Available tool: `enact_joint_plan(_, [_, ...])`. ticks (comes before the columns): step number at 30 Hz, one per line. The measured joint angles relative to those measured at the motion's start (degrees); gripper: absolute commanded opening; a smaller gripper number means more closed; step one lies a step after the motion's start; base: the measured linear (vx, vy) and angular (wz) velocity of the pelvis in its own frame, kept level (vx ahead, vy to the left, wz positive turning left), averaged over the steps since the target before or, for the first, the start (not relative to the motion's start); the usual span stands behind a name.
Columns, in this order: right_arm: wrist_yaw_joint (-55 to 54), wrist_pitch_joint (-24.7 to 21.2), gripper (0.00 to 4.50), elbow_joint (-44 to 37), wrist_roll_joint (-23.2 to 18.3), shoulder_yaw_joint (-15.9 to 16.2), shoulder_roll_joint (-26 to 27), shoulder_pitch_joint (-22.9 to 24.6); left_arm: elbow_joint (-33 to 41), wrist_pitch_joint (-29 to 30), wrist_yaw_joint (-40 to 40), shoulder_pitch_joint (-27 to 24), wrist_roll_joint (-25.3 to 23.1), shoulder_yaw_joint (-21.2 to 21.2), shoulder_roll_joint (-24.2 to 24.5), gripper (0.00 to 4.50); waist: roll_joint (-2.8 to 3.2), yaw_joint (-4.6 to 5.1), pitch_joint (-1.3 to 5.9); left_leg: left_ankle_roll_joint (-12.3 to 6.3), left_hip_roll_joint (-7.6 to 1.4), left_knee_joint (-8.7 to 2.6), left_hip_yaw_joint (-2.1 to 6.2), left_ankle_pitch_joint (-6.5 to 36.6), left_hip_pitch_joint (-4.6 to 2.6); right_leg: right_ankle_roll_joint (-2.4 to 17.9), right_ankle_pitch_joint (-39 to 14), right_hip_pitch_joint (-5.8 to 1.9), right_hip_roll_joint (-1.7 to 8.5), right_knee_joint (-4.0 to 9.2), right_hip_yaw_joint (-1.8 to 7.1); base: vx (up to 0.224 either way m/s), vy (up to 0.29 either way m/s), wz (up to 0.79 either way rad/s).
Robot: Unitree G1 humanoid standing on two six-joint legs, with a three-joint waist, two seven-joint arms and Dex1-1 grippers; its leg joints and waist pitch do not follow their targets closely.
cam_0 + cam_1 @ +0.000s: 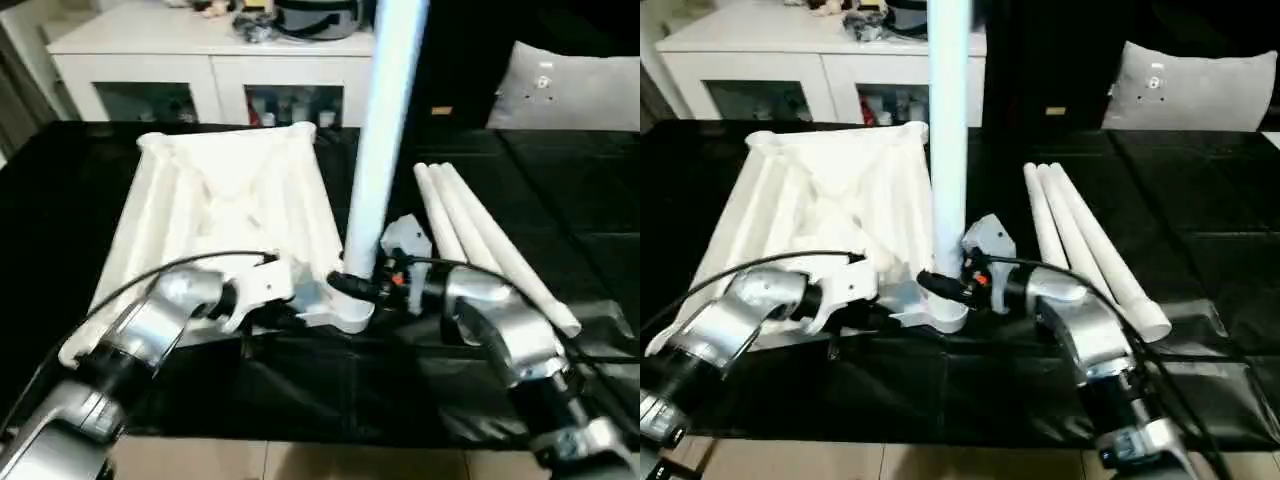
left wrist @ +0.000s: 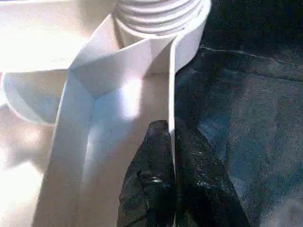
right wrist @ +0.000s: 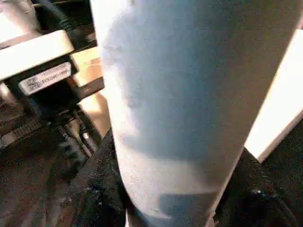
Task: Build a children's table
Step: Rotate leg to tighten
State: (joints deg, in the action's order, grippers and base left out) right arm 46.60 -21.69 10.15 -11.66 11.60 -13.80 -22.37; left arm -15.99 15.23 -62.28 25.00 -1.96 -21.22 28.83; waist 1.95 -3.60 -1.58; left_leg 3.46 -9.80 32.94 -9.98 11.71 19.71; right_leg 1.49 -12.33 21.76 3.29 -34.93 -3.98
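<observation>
The children's table top [image 1: 230, 200] lies upside down on the black surface, ribs facing up. One white leg [image 1: 385, 130] stands upright in its near right corner socket [image 1: 350, 318]. My right gripper [image 1: 350, 285] is shut on this leg just above the socket, and in the right wrist view the leg [image 3: 180, 94] sits between the black fingers [image 3: 94, 189]. My left gripper [image 2: 173, 189] is shut on the top's thin rim wall [image 2: 173, 94] beside that socket, where the leg's threaded end [image 2: 156, 14] shows. Three loose legs [image 1: 480, 235] lie side by side to the right.
A white cabinet [image 1: 200, 60] with glass doors stands behind the table. A grey cushion [image 1: 570, 85] rests at the back right. Black sheeting [image 1: 300, 390] covers the work surface out to its near edge. A black cable [image 1: 150, 275] loops over my left forearm.
</observation>
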Motion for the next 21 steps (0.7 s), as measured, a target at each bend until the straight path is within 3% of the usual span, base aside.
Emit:
enact_joint_plan(4, [-9.1,-5.2,1.88,-2.5,0.8,-1.8,3.6,0.1,12.2,13.9,7.2,-5.2,-0.9,2.0,-3.1,0.00,-0.36,0.84,-0.26,0.02,0.06,-0.04,-0.04,0.0,-0.15,-0.4,-0.2,-0.04,0.00,0.01,0.12,0.000,0.000,0.00])
enact_joint_plan(9, [-17.2,-7.0,1.88,-2.7,4.7,-2.5,5.2,-1.3,19.5,26.4,16.8,-6.5,-5.1,1.4,-11.3,0.00,-0.95,0.66,-0.72,0.01,0.11,-0.04,-0.04,0.0,-0.22,-0.4,-0.3,0.01,0.01,0.13,0.18,0.000,0.000,0.00])
enact_joint_plan(12, [-19.1,-7.0,1.88,-2.7,5.4,-2.6,5.4,-1.7,20.6,28.5,19.3,-5.9,-7.2,-0.6,-12.3,0.00,-1.06,0.24,-0.78,0.01,0.12,-0.04,-0.01,0.0,-0.22,-0.4,-0.3,0.05,0.01,0.16,0.17,0.000,0.000,0.00])
enact_joint_plan(21, [-19.9,-6.3,1.88,-2.0,4.4,-4.5,5.9,-1.9,19.5,28.2,19.8,-4.1,-6.8,-1.7,-11.3,0.00,-1.00,0.07,-0.80,0.02,0.12,-0.04,0.02,0.0,0.19,-0.4,-0.2,0.10,0.01,0.17,0.14,0.000,0.000,0.00])
